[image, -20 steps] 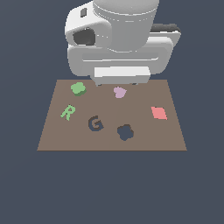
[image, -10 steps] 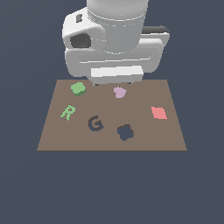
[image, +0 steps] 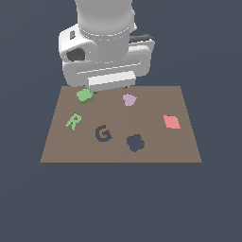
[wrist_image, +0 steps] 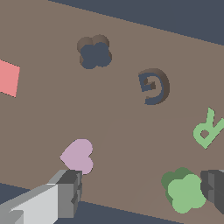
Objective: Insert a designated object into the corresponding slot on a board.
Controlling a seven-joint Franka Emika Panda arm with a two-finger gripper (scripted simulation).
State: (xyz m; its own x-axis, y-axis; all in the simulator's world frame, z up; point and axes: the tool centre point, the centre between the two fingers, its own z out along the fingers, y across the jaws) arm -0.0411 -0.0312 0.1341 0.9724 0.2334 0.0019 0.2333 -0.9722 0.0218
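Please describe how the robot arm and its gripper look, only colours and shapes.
The arm is bulky, rounded and white, with a dark recess in its side. The gripper has blocky fingers of dark grey, ridged on the inner faces, on pale grey bodies.

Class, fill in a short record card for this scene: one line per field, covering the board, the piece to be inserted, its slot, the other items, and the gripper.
board: brown rectangle, lying flat
piece to insert: green clover block, on the board near its far corner at the exterior view's left
slot: dark flower cut-out, empty
other items: pink heart, red diamond, green letter R, letter-G cut-out
gripper: open, fingers apart, holding nothing
block inserted: not yet
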